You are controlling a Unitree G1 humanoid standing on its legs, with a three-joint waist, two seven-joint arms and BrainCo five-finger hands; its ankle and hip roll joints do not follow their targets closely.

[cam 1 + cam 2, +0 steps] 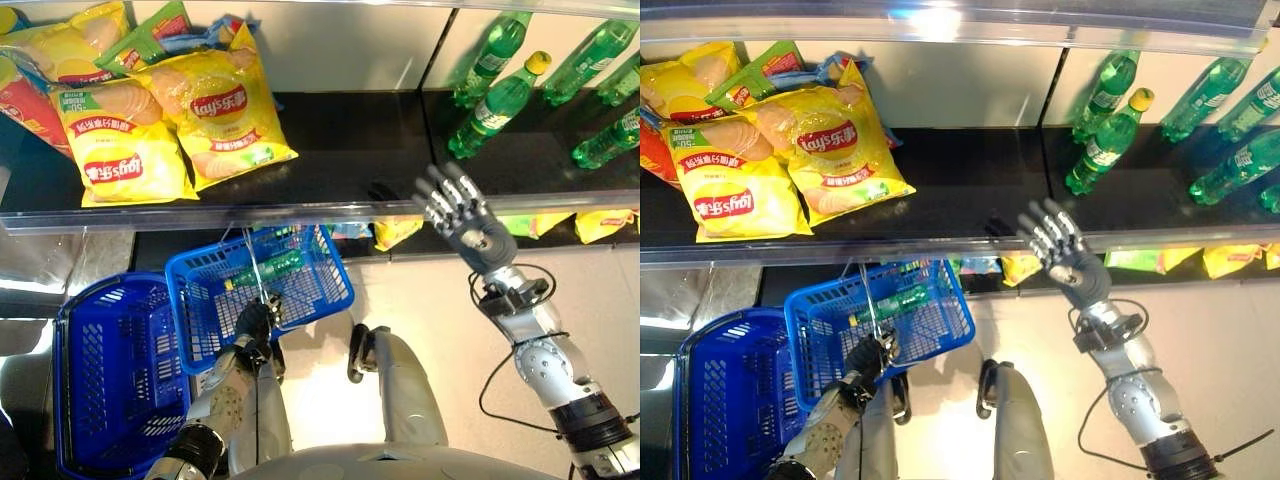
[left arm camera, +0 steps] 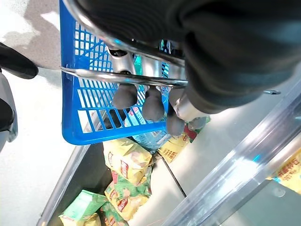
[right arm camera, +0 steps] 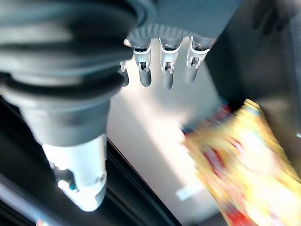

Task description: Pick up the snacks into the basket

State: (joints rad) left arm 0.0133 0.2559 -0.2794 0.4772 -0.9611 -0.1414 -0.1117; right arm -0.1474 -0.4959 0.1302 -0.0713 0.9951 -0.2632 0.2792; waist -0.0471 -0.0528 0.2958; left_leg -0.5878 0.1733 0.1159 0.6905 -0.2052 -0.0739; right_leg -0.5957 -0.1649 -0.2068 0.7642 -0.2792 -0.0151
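Gripping the metal handle [image 1: 258, 275] of a blue basket [image 1: 330, 283] at lower centre, the left hand [image 1: 256, 322] is clenched around it; a green bottle [image 1: 270, 268] lies inside. Right hand [image 1: 462, 215], fingers spread and released, hovers mid-right at the shelf edge [image 1: 250, 213]. Yellow snack bags [image 1: 215, 115] lie upper left on the shelf, green bottles [image 1: 500, 105] upper right.

The shelf [image 1: 340, 150] is bare black between the yellow chip bags [image 1: 215, 115] on its left and the green bottles [image 1: 500, 100] on its right, and the right hand [image 1: 465, 220] hovers with fingers spread before that gap. A flat seam runs beside the bottles. The clear front rail [image 1: 300, 212] edges the shelf.
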